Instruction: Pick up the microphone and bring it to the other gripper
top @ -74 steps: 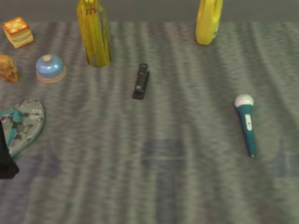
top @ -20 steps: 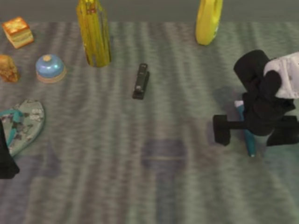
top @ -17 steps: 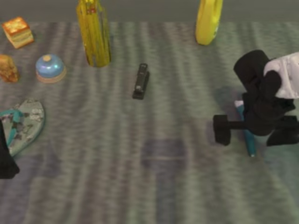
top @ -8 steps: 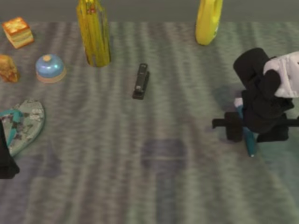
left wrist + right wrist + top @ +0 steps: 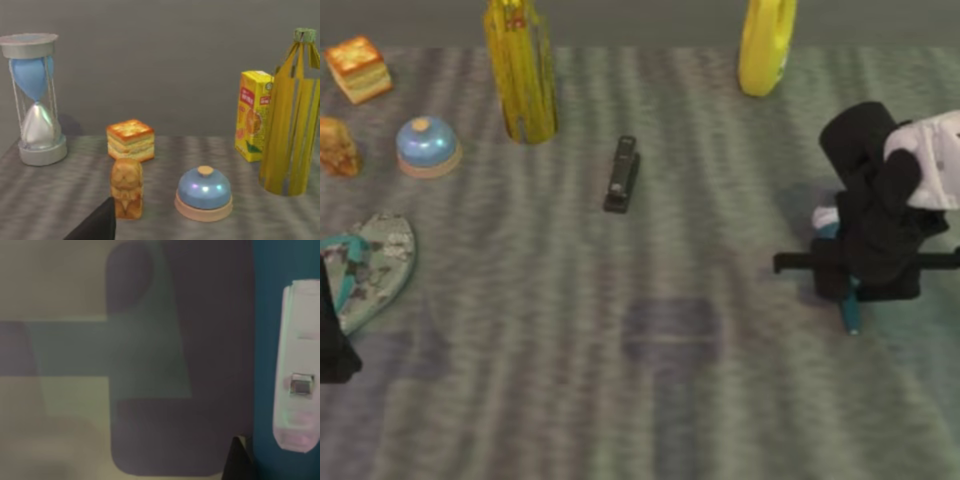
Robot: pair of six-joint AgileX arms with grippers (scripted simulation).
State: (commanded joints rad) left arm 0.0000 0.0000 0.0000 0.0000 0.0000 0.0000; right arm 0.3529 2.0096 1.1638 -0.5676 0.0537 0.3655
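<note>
a: right pincer [image 5: 853, 280]?
b: down at the desk's [image 5: 720, 400] right side, clamped on the microphone's [image 5: 851, 312] teal handle. white head pokes out on its far side, handle tip on the near side. wrist view shows the white button patch [image 5: 299, 365] right up close.
a: left pincer [image 5: 97, 225]?
b: parked at the near left edge, only a dark tip shows, can't tell its fingers.
a: rest?
b: black stapler [image 5: 621, 174] mid desk, well apart from the mic. yellow bottle [image 5: 521, 70] far back, blue bell [image 5: 428, 145], sandwich block [image 5: 358, 68] and flip-flop [image 5: 365, 265] at left.
</note>
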